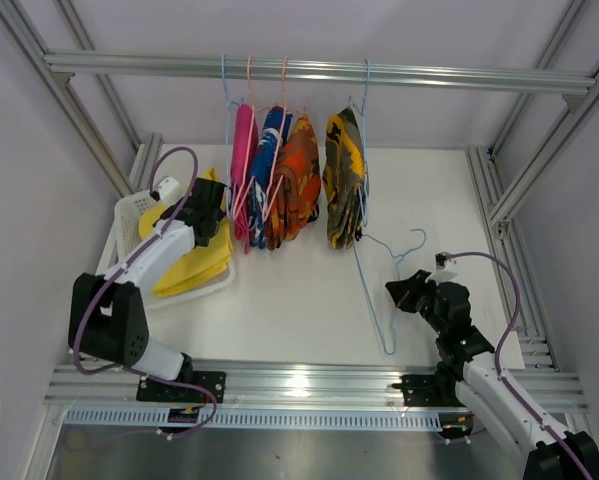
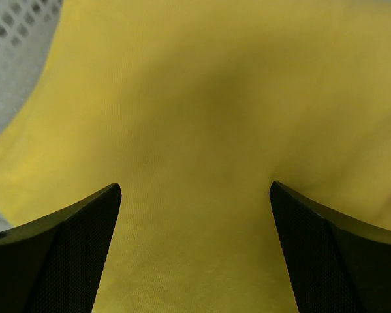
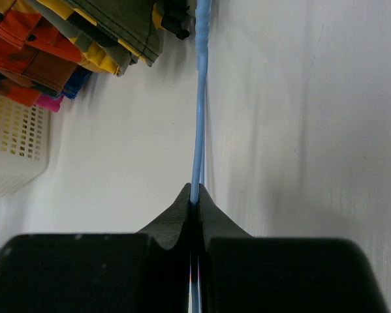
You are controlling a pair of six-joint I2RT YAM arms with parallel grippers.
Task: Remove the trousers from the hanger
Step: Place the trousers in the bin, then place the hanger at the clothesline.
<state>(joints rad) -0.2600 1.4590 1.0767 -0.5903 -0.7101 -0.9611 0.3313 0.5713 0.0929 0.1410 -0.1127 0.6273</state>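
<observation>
Four pairs of trousers hang on hangers from the rail (image 1: pixel 429 75): magenta pink (image 1: pixel 243 170), blue-and-white (image 1: pixel 269 165), orange camouflage (image 1: pixel 297 178) and yellow-and-dark camouflage (image 1: pixel 343 180). The plain yellow trousers (image 1: pixel 194 265) lie piled in a white basket (image 1: pixel 131 212) at the left. My left gripper (image 1: pixel 211 215) hovers open just over them, and yellow cloth (image 2: pixel 195 98) fills the space between its fingers (image 2: pixel 64 248). An empty light blue hanger (image 1: pixel 371 300) lies on the table at the right. My right gripper (image 1: pixel 399 292) is shut on its wire (image 3: pixel 200 98).
The white table (image 1: pixel 279 300) is bounded by aluminium frame rails at both sides and along the near edge. In the right wrist view the hanging trousers' hems (image 3: pixel 117 32) and the basket (image 3: pixel 12 143) lie ahead to the left.
</observation>
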